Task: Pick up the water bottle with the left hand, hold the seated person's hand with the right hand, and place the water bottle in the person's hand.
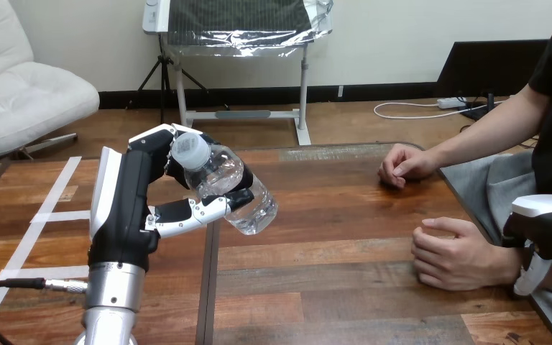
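While the left hand [129, 208] grips the tilted water bottle [219, 172] above the table [330, 287], right hand [539, 226] just beside the person's nearer hand [453, 255], at its wrist, own grasp impossible to tell.

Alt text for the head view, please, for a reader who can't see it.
The robot's left hand grips a clear water bottle tilted above the wooden table. At the right, its right hand sits at the wrist of the person's nearer hand, which rests on the table; the person's farther hand rests beyond it.
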You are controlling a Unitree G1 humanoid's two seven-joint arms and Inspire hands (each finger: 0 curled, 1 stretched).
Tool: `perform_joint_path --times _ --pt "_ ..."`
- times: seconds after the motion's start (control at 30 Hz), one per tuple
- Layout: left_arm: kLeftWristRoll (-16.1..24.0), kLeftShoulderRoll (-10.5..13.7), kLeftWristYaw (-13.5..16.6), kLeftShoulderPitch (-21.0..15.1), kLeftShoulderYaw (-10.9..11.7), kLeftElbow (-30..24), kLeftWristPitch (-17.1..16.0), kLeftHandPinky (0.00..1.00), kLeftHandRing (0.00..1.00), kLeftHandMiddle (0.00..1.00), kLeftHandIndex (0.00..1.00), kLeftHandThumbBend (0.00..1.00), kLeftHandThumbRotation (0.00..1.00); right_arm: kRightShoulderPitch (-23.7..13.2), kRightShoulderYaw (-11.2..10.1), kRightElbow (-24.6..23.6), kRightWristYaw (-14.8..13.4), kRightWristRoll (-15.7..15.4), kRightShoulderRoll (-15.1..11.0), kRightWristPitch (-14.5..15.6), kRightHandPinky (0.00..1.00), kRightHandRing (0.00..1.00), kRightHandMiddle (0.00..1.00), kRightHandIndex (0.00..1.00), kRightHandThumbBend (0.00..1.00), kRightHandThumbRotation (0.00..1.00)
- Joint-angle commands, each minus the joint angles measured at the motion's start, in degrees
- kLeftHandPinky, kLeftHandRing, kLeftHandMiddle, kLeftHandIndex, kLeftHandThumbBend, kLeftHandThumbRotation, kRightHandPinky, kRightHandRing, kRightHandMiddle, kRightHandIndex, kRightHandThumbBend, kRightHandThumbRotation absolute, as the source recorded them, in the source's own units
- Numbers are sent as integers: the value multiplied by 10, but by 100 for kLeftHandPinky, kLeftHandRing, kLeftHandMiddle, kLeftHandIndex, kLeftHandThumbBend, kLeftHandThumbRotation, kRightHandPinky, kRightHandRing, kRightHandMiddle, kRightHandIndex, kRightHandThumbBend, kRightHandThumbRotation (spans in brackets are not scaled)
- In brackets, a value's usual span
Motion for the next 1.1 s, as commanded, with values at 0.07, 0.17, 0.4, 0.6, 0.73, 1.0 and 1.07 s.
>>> perform_joint_path --times 0.07,0.17,0.4,0.6,0.73,1.0,1.07 --pt "-3 -2 6 -32 10 -19 -24 39 40 44 49 64 0 27 8 15 -17 23 48 -16 55 65 73 60 64 0" --pt "-2 -1 7 -32 10 -18 -24 39 40 44 49 64 0 29 5 14 -25 29 48 -19 54 63 71 58 65 0" --pt "-1 0 7 -34 10 -16 -25 39 40 44 49 64 0 27 8 19 -25 37 48 -20 52 63 69 55 63 0" --pt "-4 -1 5 -35 10 -15 -25 39 40 44 49 64 0 24 16 26 -34 33 47 -29 52 62 69 54 64 0" --pt "-4 -1 5 -35 11 -16 -23 39 40 44 49 64 0 24 20 29 -41 28 47 -33 51 61 68 55 64 0" --pt "1 0 8 -36 11 -16 -20 38 40 44 49 64 0 23 31 30 -48 18 47 -37 50 60 67 57 65 0" --pt "2 0 8 -36 11 -16 -20 38 40 44 49 64 0 24 32 30 -50 17 47 -36 50 60 67 58 65 0"
